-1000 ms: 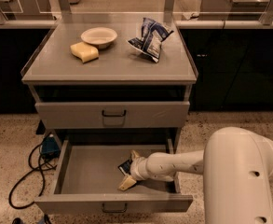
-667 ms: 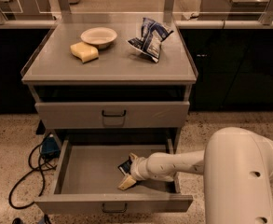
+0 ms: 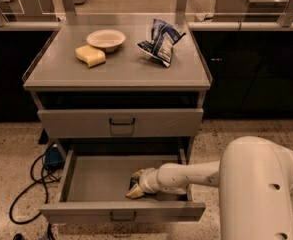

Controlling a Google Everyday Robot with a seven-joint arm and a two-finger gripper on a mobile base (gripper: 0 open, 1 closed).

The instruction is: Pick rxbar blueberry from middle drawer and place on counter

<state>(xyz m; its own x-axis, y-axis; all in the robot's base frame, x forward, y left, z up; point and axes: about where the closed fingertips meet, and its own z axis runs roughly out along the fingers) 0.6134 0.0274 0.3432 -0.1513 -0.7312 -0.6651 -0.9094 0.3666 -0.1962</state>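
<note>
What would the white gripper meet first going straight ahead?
The white gripper, pointing left in the grey metal drawer, likely meets the small dark bar at its tip first; depth unclear.

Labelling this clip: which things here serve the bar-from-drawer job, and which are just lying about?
Job: open wide grey metal drawer; flat grey counter top; pale two-finger tool, low in that drawer's right front; small dark bar at the tool, barely visible.
Lying about: yellow sponge block; round white bowl; crumpled blue and white chip bag; black floor cable.
</note>
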